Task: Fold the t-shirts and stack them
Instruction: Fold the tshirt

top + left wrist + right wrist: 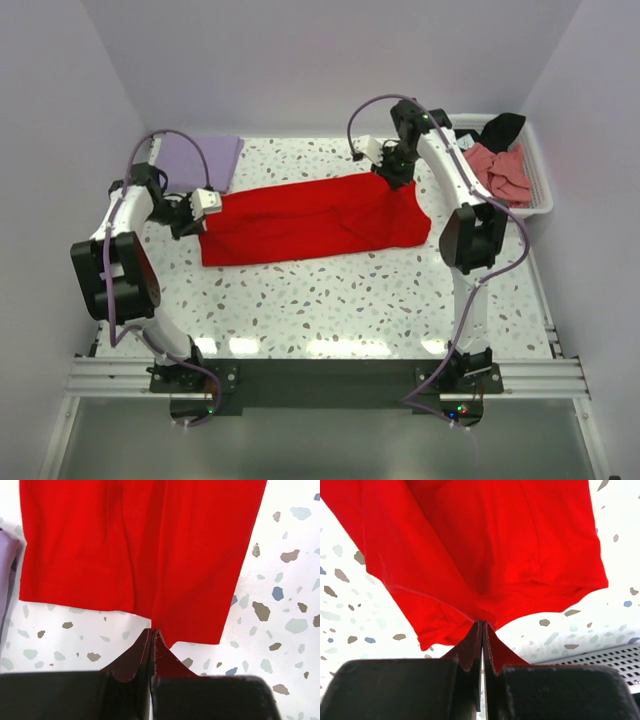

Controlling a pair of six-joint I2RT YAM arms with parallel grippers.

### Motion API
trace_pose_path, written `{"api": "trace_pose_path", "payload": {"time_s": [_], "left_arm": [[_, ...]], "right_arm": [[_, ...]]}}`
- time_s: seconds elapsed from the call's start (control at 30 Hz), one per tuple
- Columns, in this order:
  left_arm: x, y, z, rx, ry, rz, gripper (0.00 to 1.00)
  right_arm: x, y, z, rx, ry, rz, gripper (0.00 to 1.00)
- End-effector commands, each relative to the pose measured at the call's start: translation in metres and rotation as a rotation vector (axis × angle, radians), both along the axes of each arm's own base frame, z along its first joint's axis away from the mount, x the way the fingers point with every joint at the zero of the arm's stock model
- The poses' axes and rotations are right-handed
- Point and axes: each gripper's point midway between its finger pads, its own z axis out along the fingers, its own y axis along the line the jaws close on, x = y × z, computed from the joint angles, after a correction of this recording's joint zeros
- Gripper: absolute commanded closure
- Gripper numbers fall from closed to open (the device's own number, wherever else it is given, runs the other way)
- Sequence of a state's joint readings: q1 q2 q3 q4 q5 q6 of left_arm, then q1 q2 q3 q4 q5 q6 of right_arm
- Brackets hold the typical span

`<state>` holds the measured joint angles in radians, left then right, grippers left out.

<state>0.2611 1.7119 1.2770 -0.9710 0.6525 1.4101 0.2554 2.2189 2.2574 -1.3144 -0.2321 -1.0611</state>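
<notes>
A bright red t-shirt (pixel 310 220) lies as a long band across the middle of the speckled table. My left gripper (pixel 203 222) is shut at its left end, the tips (pixel 152 631) meeting on the hem of the red cloth (pixel 140 545). My right gripper (pixel 393 178) is shut on the shirt's far right edge; its tips (pixel 482 624) pinch a bunched fold and the cloth (pixel 485 545) rises off the table there. A folded lavender t-shirt (pixel 200 160) lies at the back left. Salmon-pink (pixel 500 172) and black (pixel 502 127) t-shirts lie in the basket.
The white slatted basket (pixel 543 195) stands at the back right, and its rim shows in the right wrist view (pixel 615 655). The lavender shirt's edge shows at the left of the left wrist view (pixel 5 570). White walls enclose the table on three sides.
</notes>
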Motion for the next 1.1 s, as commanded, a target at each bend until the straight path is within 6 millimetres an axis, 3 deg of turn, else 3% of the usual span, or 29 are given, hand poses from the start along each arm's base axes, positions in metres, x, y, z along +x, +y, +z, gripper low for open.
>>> {"api": "trace_pose_path", "payload": {"time_s": [0.0, 0.4, 0.67, 1.07], "left_arm": [[0.009, 0.005, 0.002, -0.014, -0.065, -0.001, 1.0], [0.02, 0.01, -0.012, 0.0, -0.1, 0.052, 1.0], [0.024, 0.015, -0.024, 0.017, -0.087, 0.069, 1.0], [0.035, 0.022, -0.046, 0.059, -0.061, 0.116, 1.0]], "right_arm": [[0.012, 0.005, 0.038, 0.065, -0.116, 0.03, 1.0], [0.039, 0.011, 0.02, 0.063, -0.14, 0.048, 1.0], [0.042, 0.02, 0.007, 0.055, -0.137, 0.079, 1.0], [0.053, 0.015, -0.016, 0.01, -0.143, 0.047, 1.0]]}}
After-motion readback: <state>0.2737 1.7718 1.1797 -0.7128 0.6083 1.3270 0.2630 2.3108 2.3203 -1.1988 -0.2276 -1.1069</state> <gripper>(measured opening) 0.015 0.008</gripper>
